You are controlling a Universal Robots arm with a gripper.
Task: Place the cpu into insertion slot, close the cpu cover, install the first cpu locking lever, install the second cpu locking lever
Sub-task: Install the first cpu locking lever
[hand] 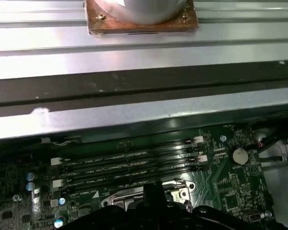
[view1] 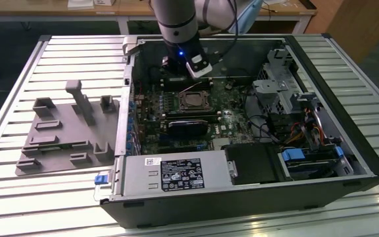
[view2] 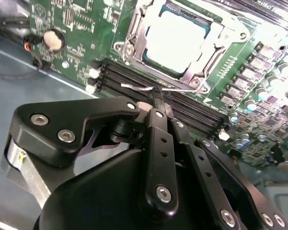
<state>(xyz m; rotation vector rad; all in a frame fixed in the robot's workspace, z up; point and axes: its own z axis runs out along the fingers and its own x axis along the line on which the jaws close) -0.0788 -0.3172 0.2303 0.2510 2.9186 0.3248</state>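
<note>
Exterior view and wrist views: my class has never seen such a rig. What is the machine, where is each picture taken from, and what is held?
The grey column in the exterior view is a robot arm reaching into an open computer case on a slatted table. A grey tray lies beside the case, on the exterior view's left. Both wrist views come from cameras riding on the arm. In the second wrist view its black gripper is beside the cpu, which sits in the green board with the silvery cpu cover flat around it. Whether the gripper holds anything, I cannot tell.
</note>
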